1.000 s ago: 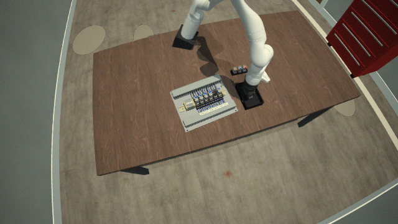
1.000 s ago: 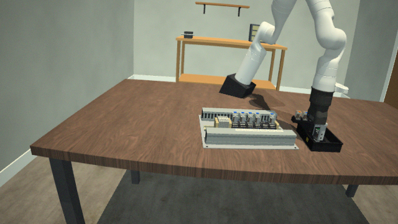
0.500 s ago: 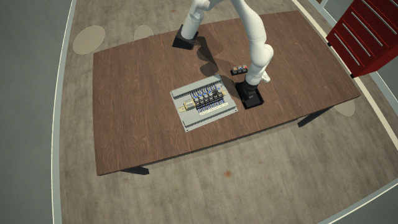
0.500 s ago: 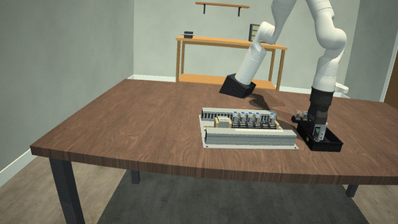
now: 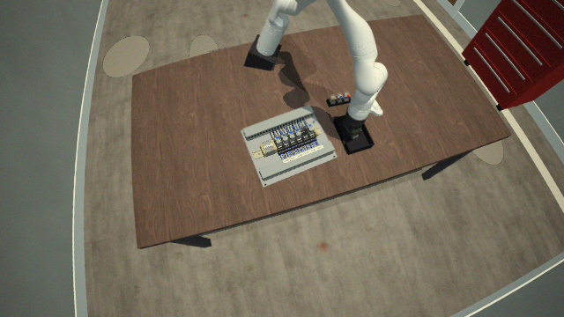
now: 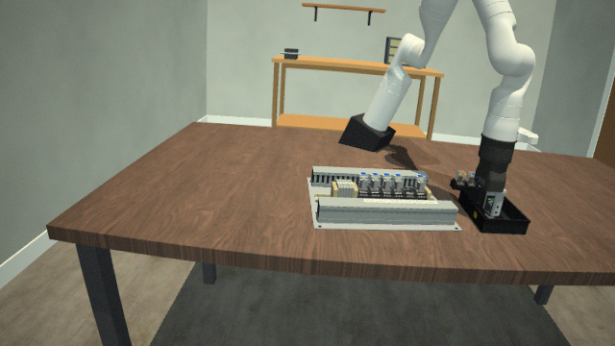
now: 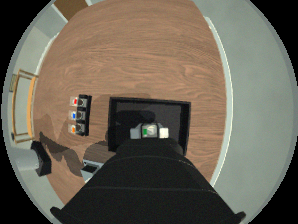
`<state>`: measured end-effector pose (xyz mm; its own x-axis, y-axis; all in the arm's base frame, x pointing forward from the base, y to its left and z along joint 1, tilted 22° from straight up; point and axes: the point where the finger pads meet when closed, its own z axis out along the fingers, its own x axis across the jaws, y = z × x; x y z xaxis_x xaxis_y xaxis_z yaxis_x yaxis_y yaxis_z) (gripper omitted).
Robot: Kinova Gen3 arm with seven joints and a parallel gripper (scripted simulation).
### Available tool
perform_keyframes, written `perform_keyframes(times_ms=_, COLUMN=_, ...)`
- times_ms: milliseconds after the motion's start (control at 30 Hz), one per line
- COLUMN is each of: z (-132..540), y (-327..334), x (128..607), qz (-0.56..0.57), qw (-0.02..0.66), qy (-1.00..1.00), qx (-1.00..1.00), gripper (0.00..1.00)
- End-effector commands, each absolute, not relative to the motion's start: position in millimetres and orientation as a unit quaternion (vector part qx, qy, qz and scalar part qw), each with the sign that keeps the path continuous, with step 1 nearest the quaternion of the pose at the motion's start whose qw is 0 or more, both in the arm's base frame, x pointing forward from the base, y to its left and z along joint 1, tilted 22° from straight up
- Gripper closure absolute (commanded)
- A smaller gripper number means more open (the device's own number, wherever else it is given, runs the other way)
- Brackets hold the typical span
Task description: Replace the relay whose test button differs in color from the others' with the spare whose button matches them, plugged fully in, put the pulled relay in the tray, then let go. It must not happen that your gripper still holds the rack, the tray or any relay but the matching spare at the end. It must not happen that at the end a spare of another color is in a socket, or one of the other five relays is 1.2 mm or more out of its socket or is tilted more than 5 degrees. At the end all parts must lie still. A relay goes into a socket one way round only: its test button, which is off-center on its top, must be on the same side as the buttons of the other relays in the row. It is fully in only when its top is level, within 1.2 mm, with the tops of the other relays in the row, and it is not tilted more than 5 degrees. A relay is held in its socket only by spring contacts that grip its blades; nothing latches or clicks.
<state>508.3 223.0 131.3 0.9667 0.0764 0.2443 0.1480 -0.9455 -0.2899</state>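
My black two-finger claw (image 6: 493,206) points straight down into the shallow black rectangular tray (image 6: 516,218), clamped on the pulled relay (image 6: 490,204), a small pale grey block with a transparent look. In the wrist view the relay (image 7: 150,131) shows a whitish top with a green spot on one side, set between my fingers over the tray's dark floor (image 7: 174,115). Whether the relay touches that floor I cannot tell.

All positions below are given relative to the tray.

Just beside the tray, on the side toward my arm's black base block (image 6: 365,135), sits a small black holder (image 5: 338,99) carrying three spare relays; their buttons read orange, blue and red in the top view. In the wrist view the same holder (image 7: 81,116) lies just left of the tray.

Near the tray, on the side away from the red drawer cabinet (image 5: 520,48), lies the light grey panel (image 6: 384,211) with grey wiring ducts along two edges. Between the ducts stands a row of clear-cased relays (image 6: 391,183) with blue buttons on top, and a beige terminal block (image 6: 344,188) at the row's far end from the tray.

Everything rests on the brown wooden table (image 6: 216,192).
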Motion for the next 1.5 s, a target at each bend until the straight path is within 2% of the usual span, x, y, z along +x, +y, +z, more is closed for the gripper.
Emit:
perform_keyframes(times_ms=0, z=130.2, y=222.6, x=506.9, qz=-0.114, qw=0.155, qy=-0.058, qx=-0.98, gripper=1.0)
perform_keyframes(times_ms=1467, z=131.6, y=218.8, x=508.5, qz=-0.111, qw=0.155, qy=-0.058, qx=-0.98, gripper=1.0)
